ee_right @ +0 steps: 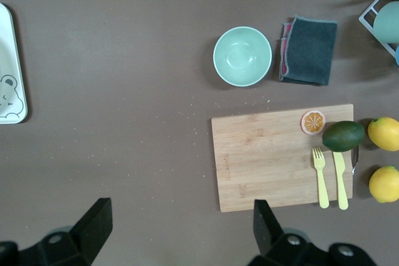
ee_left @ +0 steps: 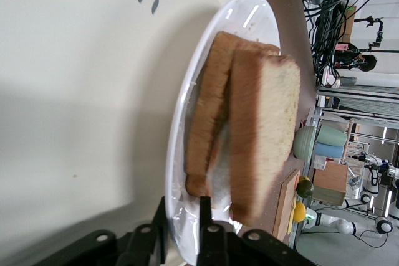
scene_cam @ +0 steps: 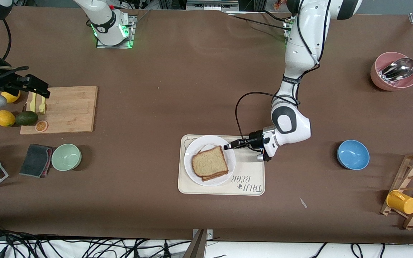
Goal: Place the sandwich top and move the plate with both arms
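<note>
The sandwich top (scene_cam: 210,163), a plain brown bread slice, lies on a lower slice on the white plate (scene_cam: 197,145). The plate sits on the cream tray (scene_cam: 249,179). My left gripper (scene_cam: 228,146) is at the plate's rim toward the left arm's end. In the left wrist view my left gripper (ee_left: 182,225) has one finger on each face of the plate's rim (ee_left: 249,17), opening, with the sandwich top (ee_left: 265,129) just ahead. My right gripper (scene_cam: 36,87) is open and empty, held over the wooden cutting board (scene_cam: 66,107); it shows in the right wrist view (ee_right: 181,216).
On the board lie a yellow fork and knife (ee_right: 330,179); an avocado (scene_cam: 26,118) lies on its edge and lemons (scene_cam: 4,118) beside it. A green bowl (scene_cam: 66,156) and grey cloth (scene_cam: 36,160) are nearer the camera. A blue bowl (scene_cam: 352,154), pink bowl (scene_cam: 393,71) and mug rack (scene_cam: 411,193) stand toward the left arm's end.
</note>
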